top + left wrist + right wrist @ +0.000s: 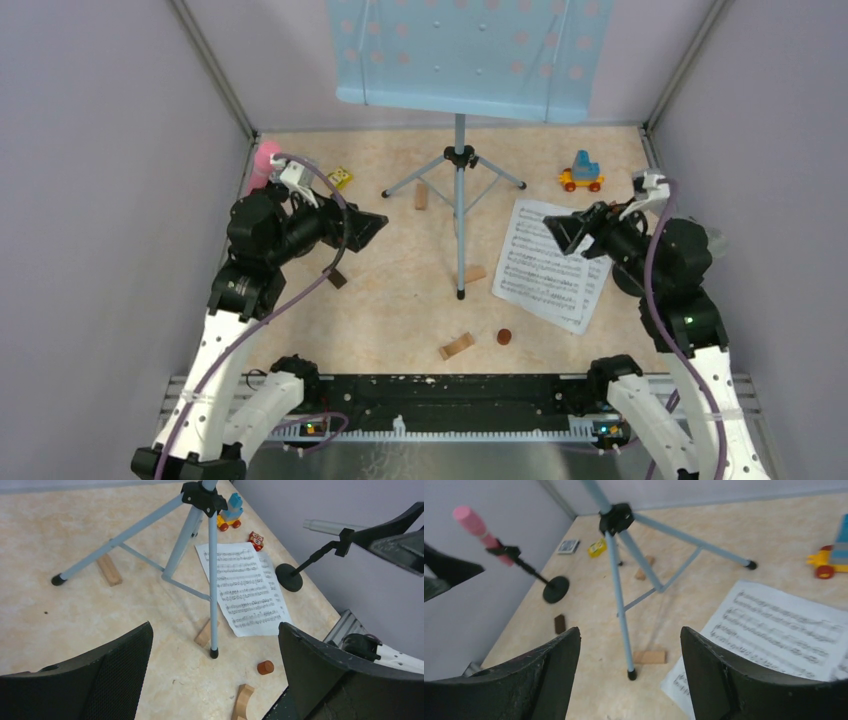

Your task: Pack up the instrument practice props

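Observation:
The pale blue perforated music rack [470,55] stands at the back middle on grey-blue tripod legs [459,190]. The legs also show in the left wrist view [212,580] and the right wrist view [616,575]. White sheet-music pages [548,265] lie flat to the right of the tripod. The pink microphone [474,522] sits in a black round-based holder [556,589] by the left wall. The silver microphone [327,526] sits in the other holder [289,577] by the right wall. My left gripper [372,228] is open and empty, left of the tripod. My right gripper [557,230] is open and empty above the pages.
A blue and yellow toy vehicle [581,173] and a small yellow toy [340,178] sit near the back. Wooden blocks [474,273] [457,346] [421,195], a brown cylinder [504,337] and a dark block [337,278] lie on the floor. Walls close in both sides.

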### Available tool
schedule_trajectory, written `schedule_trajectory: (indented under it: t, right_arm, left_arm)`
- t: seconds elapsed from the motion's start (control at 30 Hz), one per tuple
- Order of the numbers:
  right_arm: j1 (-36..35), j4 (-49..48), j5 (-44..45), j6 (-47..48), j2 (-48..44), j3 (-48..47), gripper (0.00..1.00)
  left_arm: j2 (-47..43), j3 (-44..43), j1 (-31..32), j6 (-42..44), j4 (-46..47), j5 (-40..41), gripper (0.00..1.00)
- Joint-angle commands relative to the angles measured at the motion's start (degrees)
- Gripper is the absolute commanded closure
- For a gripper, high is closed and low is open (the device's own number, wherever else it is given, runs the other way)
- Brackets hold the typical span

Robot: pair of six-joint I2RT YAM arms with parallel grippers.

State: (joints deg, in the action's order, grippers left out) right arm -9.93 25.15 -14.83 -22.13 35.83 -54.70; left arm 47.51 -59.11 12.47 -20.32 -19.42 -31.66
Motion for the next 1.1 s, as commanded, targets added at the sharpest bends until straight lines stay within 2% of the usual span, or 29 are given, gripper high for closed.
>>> schedule_trajectory:
  t: [0.0, 0.13, 0.23, 0.37, 0.47, 0.67, 0.8, 1.07]
  right_arm:
    - [0.35, -14.76, -17.98, -6.04, -3.89, 8.87, 0.27]
    - [0.35, -17.54, -12.74, -11.38, -6.22, 14.29, 0.27]
    - [0.31, -18.46, -12.76, -13.79, -6.25, 17.22, 0.28]
    - [0.34, -17.79, -12.96, -14.71, -6.51, 19.36, 0.29]
    - [0.35, -17.46, -12.89, -15.75, -7.0, 20.77, 0.3]
    - [0.3, -16.35, -14.74, -17.86, -8.52, 23.44, 0.32]
    - [0.27, -16.63, -15.06, -19.14, -11.09, 25.72, 0.33]
    - [0.32, -17.16, -16.64, -21.15, -12.47, 28.28, 0.33]
  left_arm:
    - [-3.0, 9.21, 0.1, -7.5, 15.15, -1.99, 0.01]
    - [-2.36, 14.05, 1.44, -9.71, 22.47, 1.62, 0.01]
    - [-0.27, 17.42, 4.88, -9.71, 29.63, 4.57, 0.01]
    - [4.36, 21.53, 14.98, -5.36, 43.04, 11.83, 0.01]
    - [10.33, 20.81, 21.09, 0.43, 49.97, 17.32, 0.01]
    - [22.78, 15.73, 21.78, 2.89, 60.07, 20.07, 0.01]
    - [29.7, 11.18, 21.76, 7.44, 63.38, 21.75, 0.01]
    - [40.05, 5.49, 21.58, 11.86, 74.59, 19.98, 0.01]
